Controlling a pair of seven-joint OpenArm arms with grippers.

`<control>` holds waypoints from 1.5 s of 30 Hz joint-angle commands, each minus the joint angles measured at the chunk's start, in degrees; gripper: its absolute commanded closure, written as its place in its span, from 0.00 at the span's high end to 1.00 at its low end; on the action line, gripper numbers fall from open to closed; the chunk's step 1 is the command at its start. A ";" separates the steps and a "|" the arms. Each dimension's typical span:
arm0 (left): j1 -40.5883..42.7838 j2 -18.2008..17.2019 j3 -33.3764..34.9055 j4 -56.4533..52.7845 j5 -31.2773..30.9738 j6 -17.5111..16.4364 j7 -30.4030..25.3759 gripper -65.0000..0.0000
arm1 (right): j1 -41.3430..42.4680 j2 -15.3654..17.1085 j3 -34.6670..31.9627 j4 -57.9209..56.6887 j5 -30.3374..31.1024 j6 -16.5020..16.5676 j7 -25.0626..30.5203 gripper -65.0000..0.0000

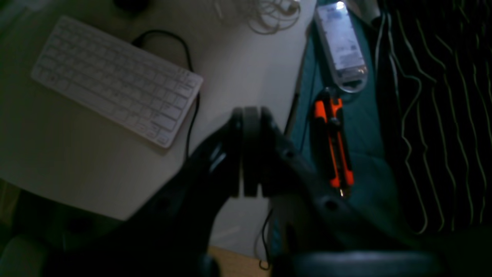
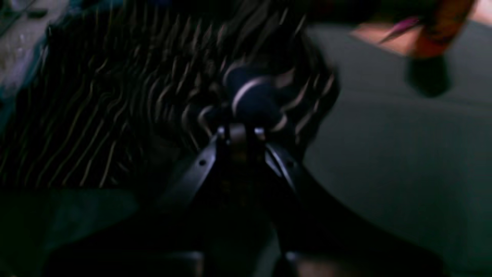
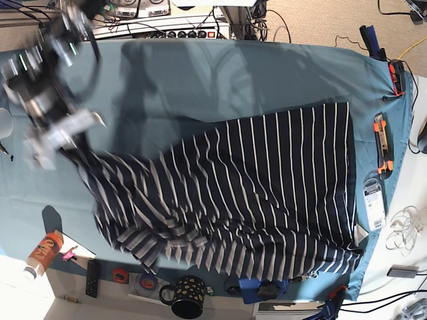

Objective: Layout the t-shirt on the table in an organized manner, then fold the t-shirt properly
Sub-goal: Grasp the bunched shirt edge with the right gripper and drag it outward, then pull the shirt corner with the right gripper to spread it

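Right wrist: right gripper (image 2: 240,132) clamped on t-shirt (image 2: 115,115), lifted above table (image 2: 384,154).

White keyboard (image 1: 117,80), orange cutter (image 1: 333,144), black dotted mug (image 3: 186,297), orange bottle (image 3: 44,251).

Right gripper (image 2: 241,132): blurring in the wrist view, smearing at 10 o'clock in the base view; fingertips lying buried in t-shirt (image 2: 115,111) fabric. Orange-labelled bottle (image 2: 442,27): running off the frame at 1 o'clock, label unreadable. Left gripper (image 1: 248,154): showing soft, out of focus.
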 commanded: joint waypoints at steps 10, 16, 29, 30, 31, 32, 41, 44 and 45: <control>-0.52 -1.73 -0.46 0.81 -2.29 0.00 -2.03 0.00 | 1.11 5.35 7.13 -1.03 -1.14 2.18 7.65 0.00; -0.50 -1.70 -0.46 0.81 -3.19 0.00 -2.21 0.00 | 8.55 10.01 -4.50 -19.61 -18.01 2.18 17.70 0.00; -0.48 -1.62 -0.46 0.81 -2.95 0.00 -2.16 0.00 | 20.50 13.53 -16.13 -35.45 -11.17 2.18 6.32 0.40; -0.48 -1.57 -0.46 0.81 -2.99 -0.02 -2.19 0.00 | 20.57 13.53 -14.29 -33.68 -6.67 2.18 4.13 0.40; -0.48 -1.55 -0.46 0.81 -2.99 -0.02 -2.16 0.00 | 20.59 13.51 -12.02 -31.71 -3.02 2.18 2.73 0.40; -0.48 -1.55 -0.46 0.81 -2.99 -0.02 -2.16 0.00 | 20.63 13.42 -9.27 -29.57 -0.96 2.18 1.57 0.40; -0.44 -1.20 -0.46 0.83 -3.26 -0.02 -0.26 0.00 | 12.41 16.46 6.91 -27.61 -1.73 2.18 -2.69 0.40; -0.48 0.02 -0.46 0.83 -4.09 -0.02 -0.28 0.00 | 7.67 16.55 5.95 -30.67 -1.90 2.18 -3.63 0.40; -0.48 0.66 -0.46 0.83 -4.28 -0.11 -0.28 0.00 | 6.47 16.55 5.31 -32.06 -1.90 2.18 -3.54 0.40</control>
